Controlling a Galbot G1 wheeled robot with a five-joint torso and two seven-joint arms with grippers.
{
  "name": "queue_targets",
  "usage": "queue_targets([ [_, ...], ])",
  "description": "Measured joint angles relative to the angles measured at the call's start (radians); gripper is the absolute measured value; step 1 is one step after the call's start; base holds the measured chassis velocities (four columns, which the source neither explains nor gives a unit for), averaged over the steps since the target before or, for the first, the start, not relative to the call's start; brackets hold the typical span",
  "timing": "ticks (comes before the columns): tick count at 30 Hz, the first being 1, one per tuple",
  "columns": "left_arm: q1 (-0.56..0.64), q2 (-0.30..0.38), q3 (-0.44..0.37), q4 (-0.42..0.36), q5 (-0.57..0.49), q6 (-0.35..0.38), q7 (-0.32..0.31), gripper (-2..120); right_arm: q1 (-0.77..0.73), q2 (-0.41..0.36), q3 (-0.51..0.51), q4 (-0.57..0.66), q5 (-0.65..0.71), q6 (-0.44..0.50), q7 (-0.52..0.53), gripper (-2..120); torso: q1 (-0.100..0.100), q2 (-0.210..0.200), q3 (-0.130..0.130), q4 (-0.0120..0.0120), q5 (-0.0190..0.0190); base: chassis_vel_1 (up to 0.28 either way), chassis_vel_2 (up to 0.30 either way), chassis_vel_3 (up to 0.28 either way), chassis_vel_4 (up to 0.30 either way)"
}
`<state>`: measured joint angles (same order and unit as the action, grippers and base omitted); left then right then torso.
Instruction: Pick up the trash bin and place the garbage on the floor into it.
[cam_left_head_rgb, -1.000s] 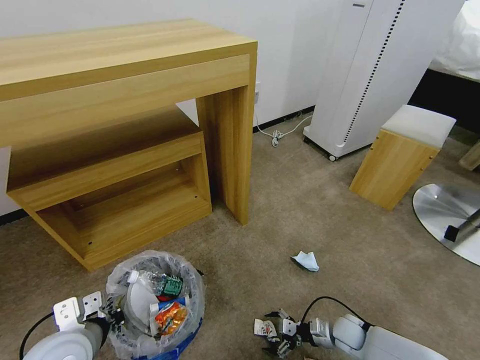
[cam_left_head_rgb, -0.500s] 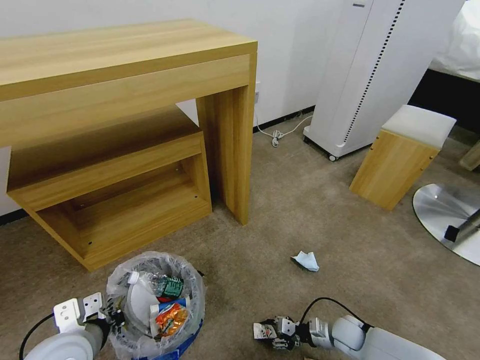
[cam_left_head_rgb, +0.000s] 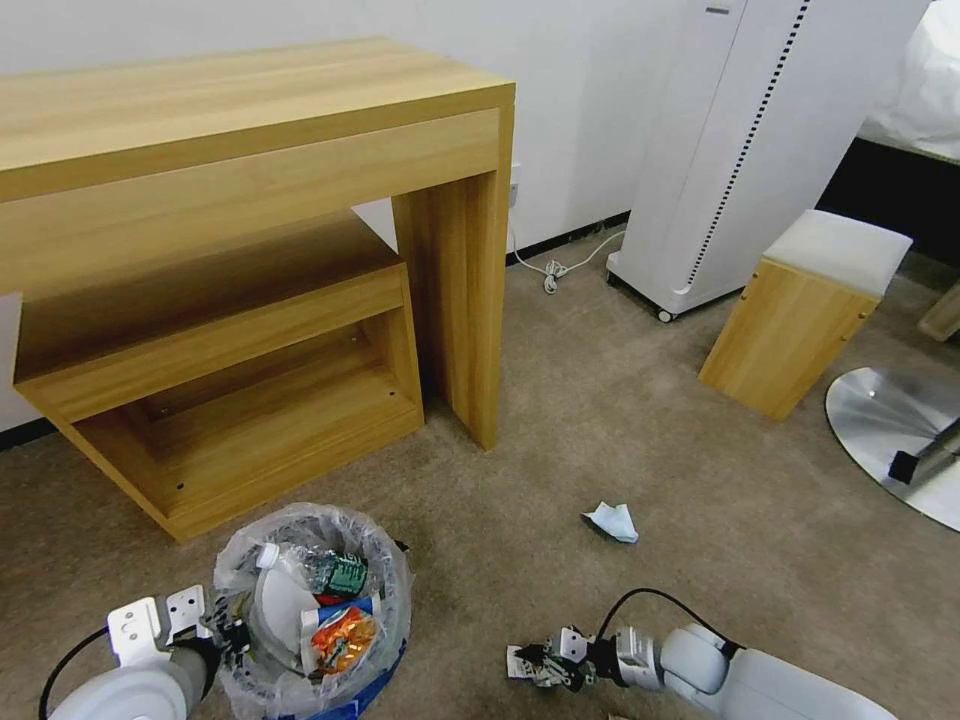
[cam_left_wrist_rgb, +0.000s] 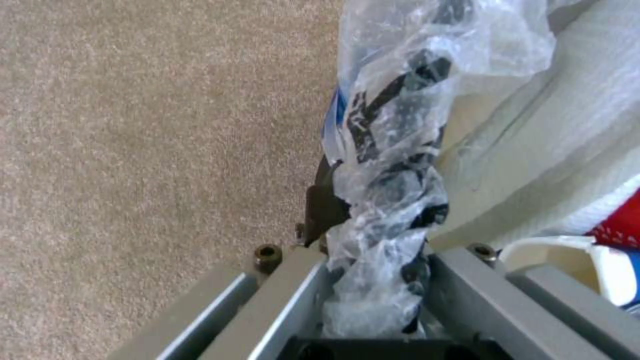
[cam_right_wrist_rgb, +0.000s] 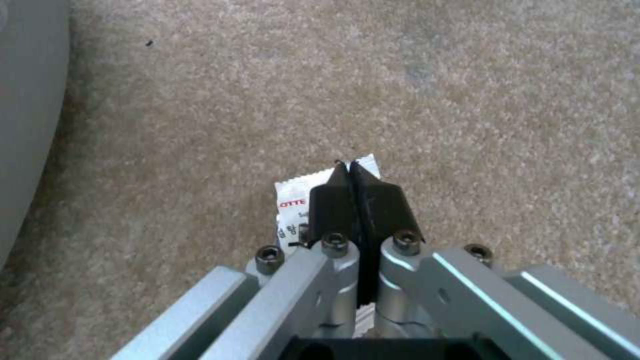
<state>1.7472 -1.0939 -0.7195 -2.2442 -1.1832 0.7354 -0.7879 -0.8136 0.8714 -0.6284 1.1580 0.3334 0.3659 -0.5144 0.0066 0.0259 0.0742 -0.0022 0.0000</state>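
The trash bin (cam_left_head_rgb: 365, 688), blue with a clear bag liner, stands on the beige floor (cam_left_head_rgb: 620, 420) at the lower left and holds wrappers, a green-labelled bottle and white pieces. My left gripper (cam_left_head_rgb: 233, 632) is shut on its bagged rim (cam_left_wrist_rgb: 387, 200). My right gripper (cam_left_head_rgb: 535, 668) is low over the carpet at the bottom centre. It is shut above a white wrapper with red lettering (cam_right_wrist_rgb: 293, 197), whose edge pokes out beside the black fingertips (cam_right_wrist_rgb: 333, 200). A crumpled white-blue tissue (cam_left_head_rgb: 612, 521) lies on the floor, farther ahead of the right gripper.
A wooden desk (cam_left_head_rgb: 250, 130) with a low shelf unit stands behind the bin. To the right are a tall white appliance (cam_left_head_rgb: 740, 150), a wooden stool with a white cushion (cam_left_head_rgb: 800, 310), a metal chair base (cam_left_head_rgb: 890, 430) and a cable (cam_left_head_rgb: 560, 265) by the wall.
The right gripper's fingers, spread a second ago, have closed above the white wrapper at the carpet. The left gripper and the bin have not moved.
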Motion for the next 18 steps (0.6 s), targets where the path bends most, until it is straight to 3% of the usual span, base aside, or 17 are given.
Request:
queue_targets([
  [15, 0.006, -0.004, 0.002, 0.000, 0.004, 0.000, 0.000, 0, -0.003, -0.009, 0.051, 0.042, 0.062, 0.005, -0.004, 0, 0.000, 0.000, 0.000, -0.0001, 0.0000, 0.000, 0.000, 0.000, 0.000],
  [18, 0.010, -0.007, 0.004, -0.002, 0.011, 0.000, 0.000, 0, 0.006, -0.020, 0.132, 0.131, 0.152, 0.032, -0.021, 0, 0.000, 0.000, 0.000, -0.0001, 0.0000, 0.000, 0.000, 0.000, 0.000],
])
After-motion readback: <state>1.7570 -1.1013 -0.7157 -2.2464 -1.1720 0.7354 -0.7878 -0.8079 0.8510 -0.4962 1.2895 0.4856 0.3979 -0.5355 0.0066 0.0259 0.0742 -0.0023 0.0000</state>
